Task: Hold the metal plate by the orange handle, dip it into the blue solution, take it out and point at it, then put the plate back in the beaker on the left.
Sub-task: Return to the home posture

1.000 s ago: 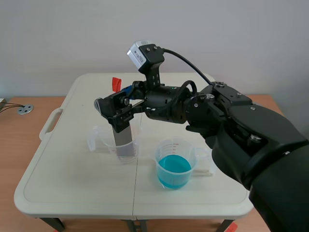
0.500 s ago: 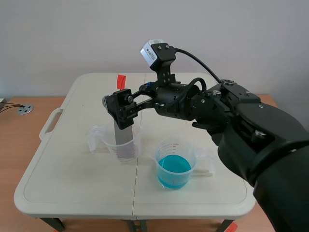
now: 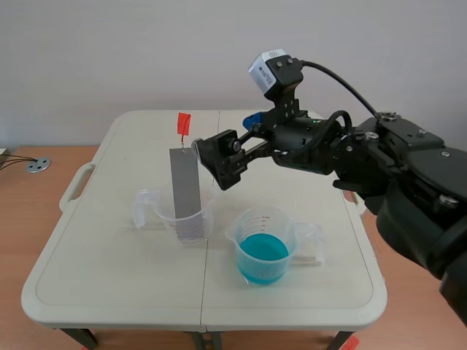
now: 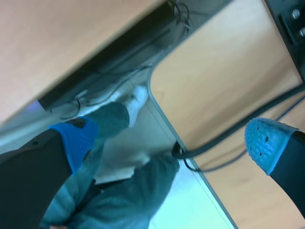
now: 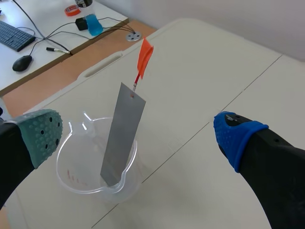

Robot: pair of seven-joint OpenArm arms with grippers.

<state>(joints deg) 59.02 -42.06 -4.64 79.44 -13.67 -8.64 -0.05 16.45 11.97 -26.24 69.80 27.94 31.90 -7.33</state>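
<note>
The grey metal plate point(image 3: 184, 182) stands upright in the clear left beaker point(image 3: 157, 211), leaning on its rim, with the orange handle point(image 3: 183, 122) on top. Nothing holds it. My right gripper point(image 3: 233, 142) hangs open just right of the plate, at handle height. In the right wrist view the plate point(image 5: 121, 133), its handle point(image 5: 144, 57) and the beaker point(image 5: 86, 176) lie ahead of the open right gripper point(image 5: 138, 136), apart from both pads. The beaker of blue solution point(image 3: 263, 251) stands to the right. My left gripper point(image 4: 169, 143) is open, away from the table, holding nothing.
The white folding table point(image 3: 109, 284) has a carry handle point(image 3: 76, 186) at its left edge. A desk with a keyboard point(image 5: 14, 33) and a mouse point(image 5: 22, 62) lies beyond the table. A dark cable point(image 4: 228, 138) runs across a wooden desk top under the left gripper.
My right gripper has opened, let go of the plate and drawn back to the right. The plate now stands alone in the left beaker.
</note>
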